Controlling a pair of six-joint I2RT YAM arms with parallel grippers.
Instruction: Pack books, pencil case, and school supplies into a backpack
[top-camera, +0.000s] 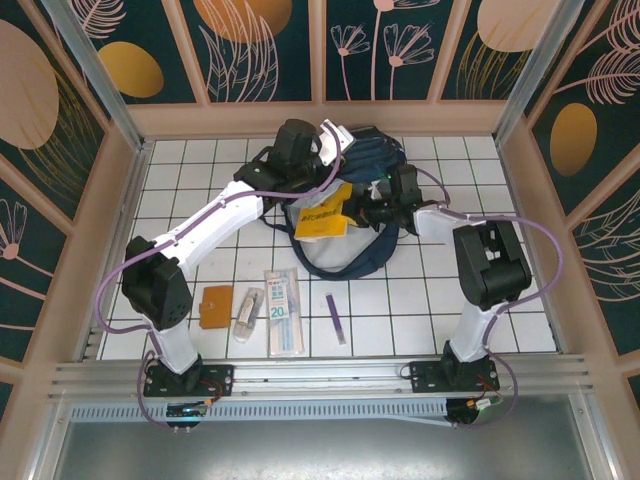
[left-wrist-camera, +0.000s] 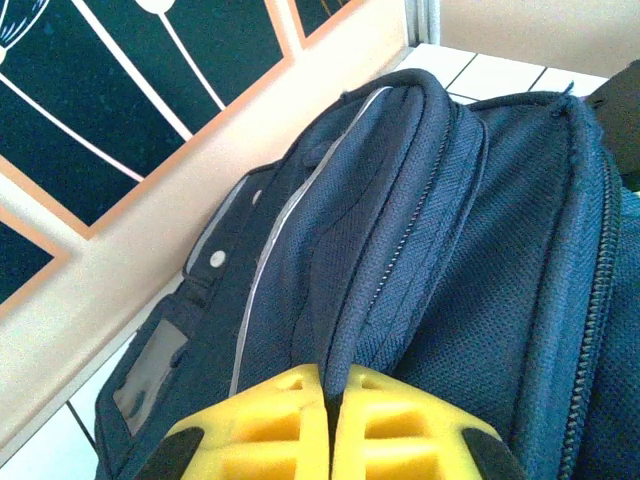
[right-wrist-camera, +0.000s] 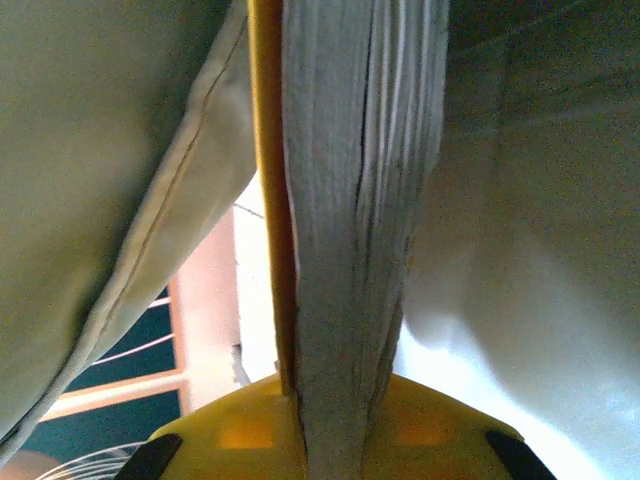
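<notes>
The navy backpack (top-camera: 372, 160) lies at the back centre of the table with its mouth toward the arms. My left gripper (top-camera: 322, 152) is shut on a fold of the backpack (left-wrist-camera: 420, 230) beside its zip and holds it up, the yellow fingertips (left-wrist-camera: 270, 420) pressed together on the cloth. My right gripper (top-camera: 362, 212) is shut on the yellow booklet (top-camera: 322, 214), which is tilted at the bag's mouth. In the right wrist view the booklet's page edges (right-wrist-camera: 350, 220) run up between pale lining. The orange-brown book (top-camera: 217, 305) lies flat at the front left. The pencil case is out of view.
Near the front edge lie a small clear packet (top-camera: 247, 313), a long clear pack with a blue "20" label (top-camera: 282, 310) and a thin purple pen (top-camera: 335, 318). The backpack's open front panel curves toward them. Patterned walls close in three sides of the tiled table (top-camera: 420, 300).
</notes>
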